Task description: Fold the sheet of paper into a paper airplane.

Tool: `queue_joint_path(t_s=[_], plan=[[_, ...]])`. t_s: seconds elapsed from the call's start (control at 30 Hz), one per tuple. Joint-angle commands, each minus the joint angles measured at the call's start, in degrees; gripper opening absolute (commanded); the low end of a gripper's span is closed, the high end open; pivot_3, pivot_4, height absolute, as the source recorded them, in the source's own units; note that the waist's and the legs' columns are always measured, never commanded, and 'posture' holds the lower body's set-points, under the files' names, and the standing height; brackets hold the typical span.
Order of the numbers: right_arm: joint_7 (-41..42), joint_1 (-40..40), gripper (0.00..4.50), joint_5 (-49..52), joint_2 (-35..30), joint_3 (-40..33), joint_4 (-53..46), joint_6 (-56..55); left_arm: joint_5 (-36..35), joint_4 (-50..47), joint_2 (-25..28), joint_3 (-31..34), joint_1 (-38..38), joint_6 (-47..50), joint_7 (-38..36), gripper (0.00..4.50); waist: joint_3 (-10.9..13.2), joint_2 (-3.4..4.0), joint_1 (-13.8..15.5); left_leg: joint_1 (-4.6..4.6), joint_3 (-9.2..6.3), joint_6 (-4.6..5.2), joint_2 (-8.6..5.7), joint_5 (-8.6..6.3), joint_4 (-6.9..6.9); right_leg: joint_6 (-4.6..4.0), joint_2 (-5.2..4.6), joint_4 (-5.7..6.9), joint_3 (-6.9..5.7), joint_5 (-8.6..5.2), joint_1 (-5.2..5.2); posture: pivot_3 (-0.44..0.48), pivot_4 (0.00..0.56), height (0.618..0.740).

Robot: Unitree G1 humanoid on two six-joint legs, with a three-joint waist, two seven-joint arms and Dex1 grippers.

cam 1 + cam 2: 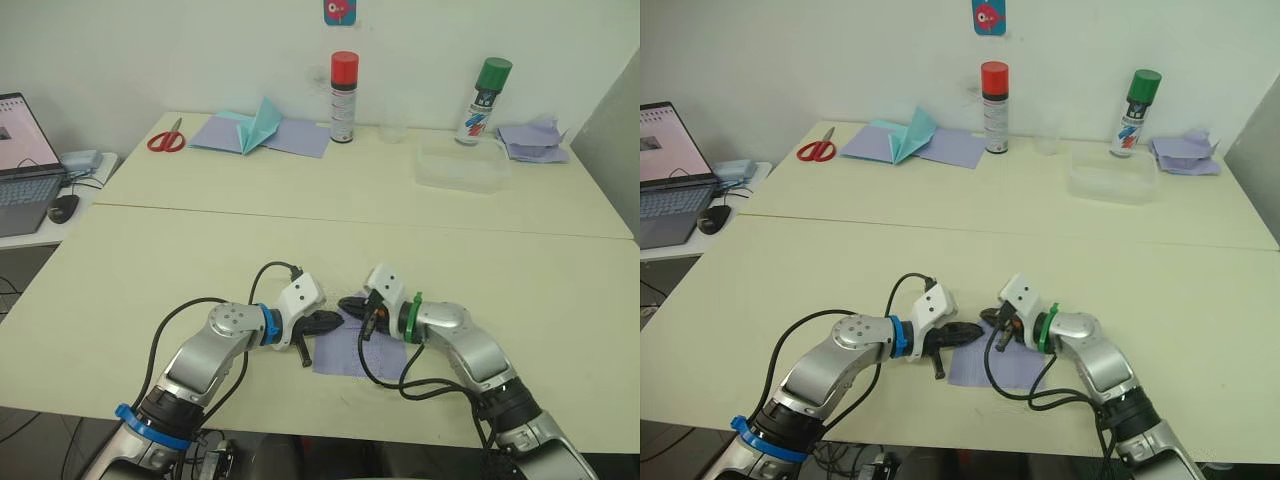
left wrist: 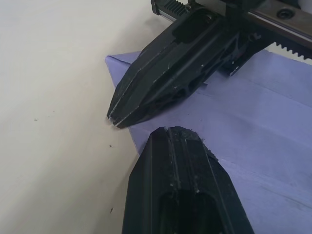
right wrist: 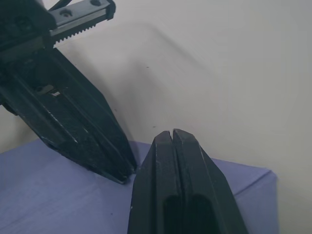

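Both grippers meet tip to tip over the far edge of the sheet of paper (image 1: 345,348). From the left, the left gripper (image 1: 335,320) comes in with its fingers clenched together, nothing between them. Opposite it, the right gripper (image 1: 347,303) has its fingers pressed flat against each other too, and it also carries nothing. Their points sit just beside one another, low over the paper. In the left wrist view, the right gripper's tip hangs over the paper's border where a corner (image 2: 108,58) pokes out onto the bare table (image 1: 180,260).

Under and in front of the two tips, the lavender sheet lies flat on the near table, its near edge close to the table's front rim. Out to either side of the grippers the tabletop is bare. Well beyond them, on the far table, stand a red-capped spray can (image 1: 343,97), a green-capped spray can (image 1: 483,100), scissors (image 1: 166,138) and a teal pointed paper (image 1: 262,124).
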Motion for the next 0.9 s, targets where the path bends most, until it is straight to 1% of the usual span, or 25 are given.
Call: queue_joint_path(t_s=[0.03, 0.17, 0.3, 0.47, 0.67, 0.9], plan=[[-0.3, -0.5, 0.0, -2.4, -1.0, 1.7, 0.6, 0.9, 2.5, 2.5, 1.0, -2.2, 1.3, 1.4, 0.0, 0.03, 0.0, 0.0, 0.0, 0.0, 0.0, 0.0, 0.0, 0.0, 0.0, 0.0, 0.0, 0.0, 0.0, 0.0, 0.0, 0.0, 0.15, 0.74], [-2.8, -0.6, 0.0, -3.6, -1.1, 0.1, 3.2, 1.3, 2.4, 2.7, 0.9, -2.1, 1.1, 1.9, 0.1, 0.03, 0.0, -0.01, 0.0, 0.02, -0.01, 0.0, 0.0, 0.0, 0.0, 0.0, 0.0, 0.0, -0.01, 0.0, 0.01, 0.0, 0.15, 0.74], [-4.5, -0.5, 0.0, -1.8, -0.7, -3.7, 5.3, 1.4, 3.2, 3.7, 1.2, -2.7, 0.9, 1.5, 0.1, 0.03, -0.1, -0.02, 0.0, 0.03, -0.01, 0.0, 0.0, 0.0, 0.04, 0.0, 0.0, 0.0, 0.0, 0.0, 0.03, 0.0, 0.15, 0.74], [-5.9, -0.4, 0.0, -1.7, -1.1, -5.8, 6.3, 1.1, 3.3, 4.6, 1.1, -3.0, 0.5, 1.3, 0.3, 0.03, -0.1, -0.05, 0.0, 0.04, -0.01, 0.0, -0.01, 0.0, 0.05, 0.0, -0.01, 0.0, 0.0, 0.0, 0.07, 0.0, 0.15, 0.74], [-8.0, -0.6, 0.0, -2.1, -1.0, -7.2, 6.3, -0.6, 3.8, 5.9, 0.5, -3.4, -0.7, 0.7, 0.8, 0.03, -0.2, -0.05, 0.1, 0.06, -0.02, 0.01, -0.02, 0.01, 0.06, 0.0, -0.02, 0.0, 0.0, 0.0, 0.08, 0.0, 0.15, 0.74], [-9.2, -1.4, 0.0, -0.5, -0.5, -9.8, 3.0, -1.9, 4.0, 7.2, 0.0, -3.6, -1.8, 0.0, 0.9, 0.03, -0.1, -0.03, 0.2, 0.05, -0.02, 0.04, -0.08, 0.03, 0.07, 0.0, -0.1, 0.0, -0.01, 0.0, 0.08, 0.0, 0.15, 0.74]])
